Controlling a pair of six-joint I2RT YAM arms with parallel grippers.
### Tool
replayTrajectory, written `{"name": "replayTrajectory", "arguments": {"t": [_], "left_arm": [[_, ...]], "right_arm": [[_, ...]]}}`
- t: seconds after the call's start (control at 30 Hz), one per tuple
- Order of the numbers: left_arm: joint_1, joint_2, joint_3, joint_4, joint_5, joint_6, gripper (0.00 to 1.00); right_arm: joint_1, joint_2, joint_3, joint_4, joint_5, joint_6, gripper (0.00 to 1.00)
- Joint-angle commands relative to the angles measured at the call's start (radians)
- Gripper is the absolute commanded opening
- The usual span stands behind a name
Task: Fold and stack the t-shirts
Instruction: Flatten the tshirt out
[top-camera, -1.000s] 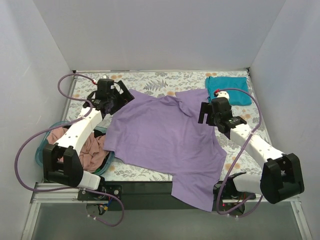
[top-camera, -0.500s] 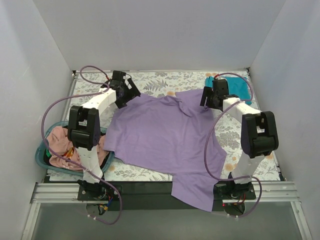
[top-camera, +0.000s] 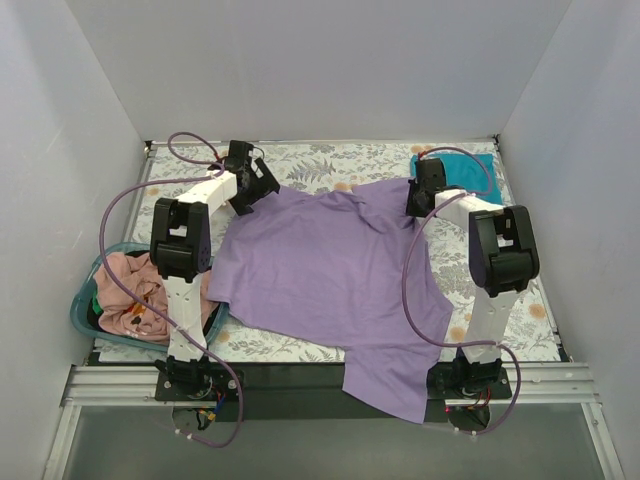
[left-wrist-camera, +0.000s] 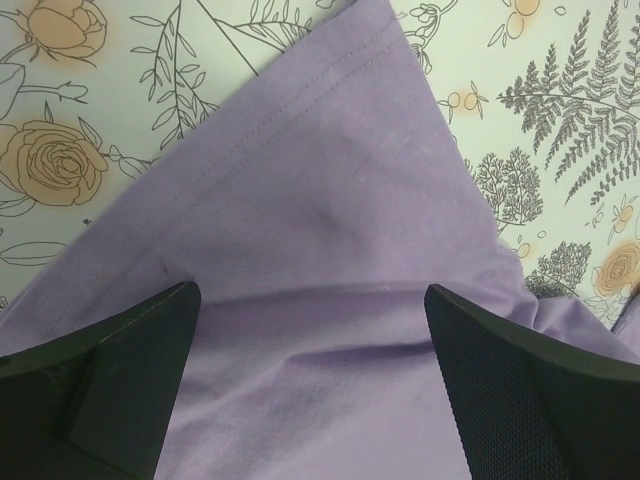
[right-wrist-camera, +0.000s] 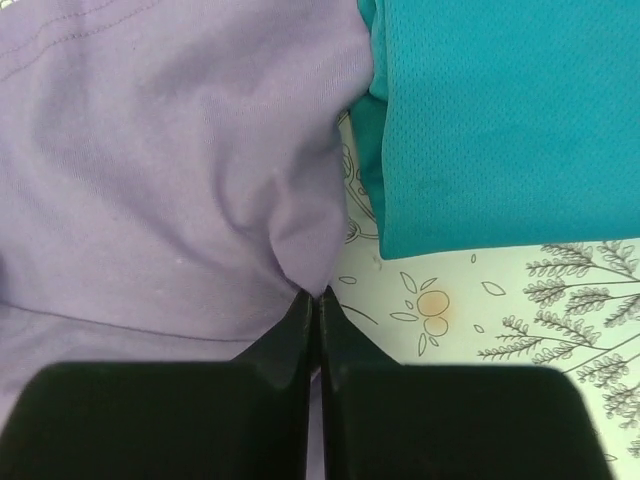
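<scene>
The left gripper (left-wrist-camera: 310, 320) gapes wide over the purple tee (left-wrist-camera: 320, 200). The right gripper (right-wrist-camera: 318, 305) pinches the tee's edge at a sleeve, beside the teal tee (right-wrist-camera: 480, 120).

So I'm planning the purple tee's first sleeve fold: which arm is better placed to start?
Likely right. The right end effector is shut on the purple tee at a sleeve, beside the folded teal tee; the left end effector is open above a hem corner, empty.

One purple tee (top-camera: 320, 270), one teal tee (top-camera: 472, 168), one basket (top-camera: 78, 318), two arms (top-camera: 180, 240) (top-camera: 497, 250)
</scene>
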Motion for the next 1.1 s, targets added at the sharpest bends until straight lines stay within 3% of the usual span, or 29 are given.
{"name": "replayTrajectory", "arguments": {"t": [0.0, 0.23, 0.4, 0.6, 0.73, 0.77, 0.87, 0.9, 0.93, 1.07], "left_arm": [[0.011, 0.021, 0.003, -0.028, -0.006, -0.003, 0.96], [0.011, 0.055, 0.017, 0.003, 0.046, -0.023, 0.96], [0.011, 0.125, 0.075, 0.040, 0.072, -0.066, 0.96], [0.011, 0.273, 0.317, 0.049, 0.109, -0.104, 0.96], [0.013, 0.427, 0.572, 0.049, 0.138, -0.123, 0.96], [0.011, 0.437, 0.657, 0.038, 0.172, -0.124, 0.97], [0.006, 0.367, 0.640, 0.043, 0.178, -0.114, 0.97], [0.003, 0.328, 0.608, 0.046, 0.160, -0.103, 0.97], [-0.006, 0.287, 0.565, 0.049, 0.140, -0.094, 0.97], [-0.033, -0.047, 0.321, 0.050, 0.060, -0.037, 0.97]], "right_arm": [[0.022, -0.040, 0.058, -0.004, 0.092, -0.048, 0.01], [0.016, -0.109, 0.188, -0.022, 0.229, -0.140, 0.01], [-0.028, -0.002, 0.387, -0.099, 0.258, -0.180, 0.01], [-0.103, 0.207, 0.651, -0.125, 0.183, -0.207, 0.01], [-0.139, 0.369, 0.918, -0.136, 0.120, -0.233, 0.04], [-0.142, 0.379, 0.956, -0.150, 0.128, -0.234, 0.11], [-0.142, 0.312, 0.923, -0.167, 0.127, -0.230, 0.56], [-0.143, 0.274, 0.888, -0.165, 0.114, -0.220, 0.81], [-0.142, 0.194, 0.842, -0.165, 0.099, -0.205, 0.96], [-0.127, -0.053, 0.571, -0.168, 0.071, -0.139, 0.98]]}}
